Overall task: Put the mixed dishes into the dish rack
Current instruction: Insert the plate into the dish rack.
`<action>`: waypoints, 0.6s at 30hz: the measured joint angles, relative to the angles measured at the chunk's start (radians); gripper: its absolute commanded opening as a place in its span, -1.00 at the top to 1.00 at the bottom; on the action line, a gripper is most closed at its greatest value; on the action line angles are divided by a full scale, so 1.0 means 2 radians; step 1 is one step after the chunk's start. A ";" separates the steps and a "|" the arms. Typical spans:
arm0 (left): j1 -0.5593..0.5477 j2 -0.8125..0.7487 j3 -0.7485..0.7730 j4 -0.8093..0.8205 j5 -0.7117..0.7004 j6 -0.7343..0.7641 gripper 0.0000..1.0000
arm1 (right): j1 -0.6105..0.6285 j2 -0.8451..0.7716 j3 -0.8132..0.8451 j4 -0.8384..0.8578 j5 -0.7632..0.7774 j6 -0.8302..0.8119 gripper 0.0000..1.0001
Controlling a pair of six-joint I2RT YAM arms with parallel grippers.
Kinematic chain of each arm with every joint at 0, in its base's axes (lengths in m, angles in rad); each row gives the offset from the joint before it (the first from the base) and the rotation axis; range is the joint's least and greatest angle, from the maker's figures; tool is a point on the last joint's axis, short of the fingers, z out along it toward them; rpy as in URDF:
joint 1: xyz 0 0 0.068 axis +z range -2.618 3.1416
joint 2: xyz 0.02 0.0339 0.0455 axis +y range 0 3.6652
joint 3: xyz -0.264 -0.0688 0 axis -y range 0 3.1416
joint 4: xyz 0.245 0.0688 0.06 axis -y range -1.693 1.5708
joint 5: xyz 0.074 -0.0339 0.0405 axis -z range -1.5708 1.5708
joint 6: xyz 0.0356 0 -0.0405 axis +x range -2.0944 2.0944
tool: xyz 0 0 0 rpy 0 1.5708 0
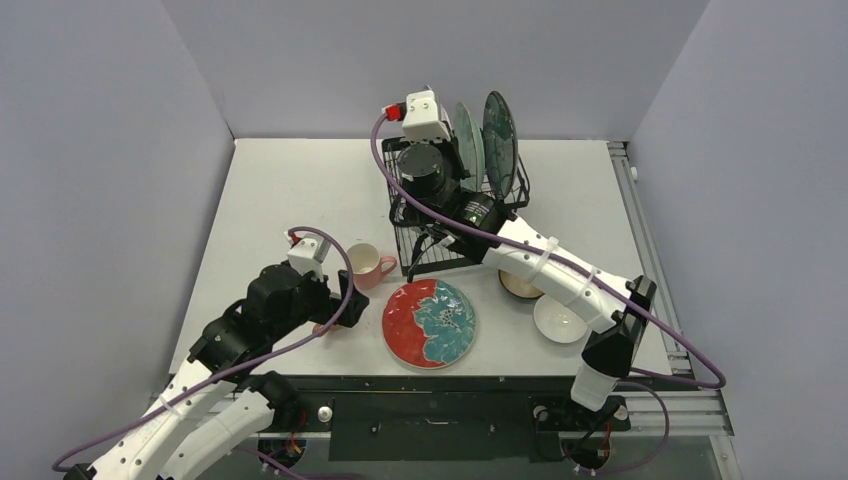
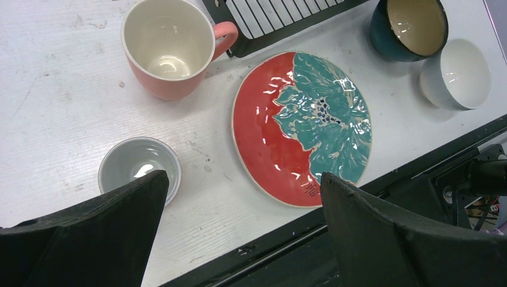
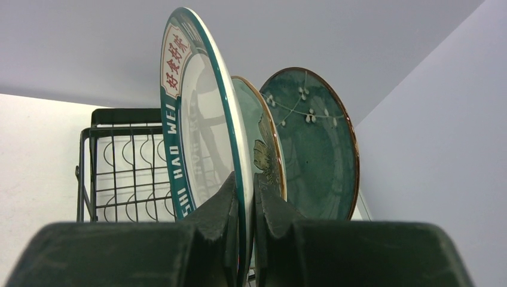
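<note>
**Third plate at the rack, five dishes not loaded**

Two plates stand upright in the dish rack (image 3: 113,113): the light green plate (image 3: 263,137) and the dark teal plate (image 3: 314,149), right of centre. My right gripper (image 3: 244,179) pinches the rim of the white plate (image 3: 197,137), on edge beside them. On the worktop (image 2: 60,89) wait the red-orange plate (image 2: 275,137) in the centre, the pink mug (image 2: 170,48) upper left, the small bowl (image 2: 139,164) lower left, and the dark bowl (image 2: 409,27) and white bowl (image 2: 457,72) upper right. My left gripper (image 2: 242,179) is spread wide and holds nothing.
</note>
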 measured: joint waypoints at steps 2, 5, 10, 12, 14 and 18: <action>0.002 0.001 0.000 0.000 0.002 0.000 -0.93 | -0.002 0.003 0.000 -0.002 -0.002 0.000 1.00; 0.005 0.002 0.000 0.000 0.003 0.000 -0.93 | -0.005 0.008 0.001 -0.002 -0.004 0.001 1.00; 0.009 0.005 -0.002 0.002 0.009 0.002 -0.93 | -0.012 0.017 0.001 -0.007 -0.012 0.002 1.00; 0.011 0.006 -0.002 0.003 0.011 0.002 -0.93 | -0.016 0.018 0.001 -0.012 -0.017 0.004 1.00; 0.014 0.008 -0.002 0.004 0.013 0.002 -0.93 | -0.019 0.019 0.001 -0.012 -0.020 0.006 1.00; 0.019 0.010 -0.002 0.006 0.016 0.002 -0.93 | -0.023 0.019 0.001 -0.012 -0.025 0.007 1.00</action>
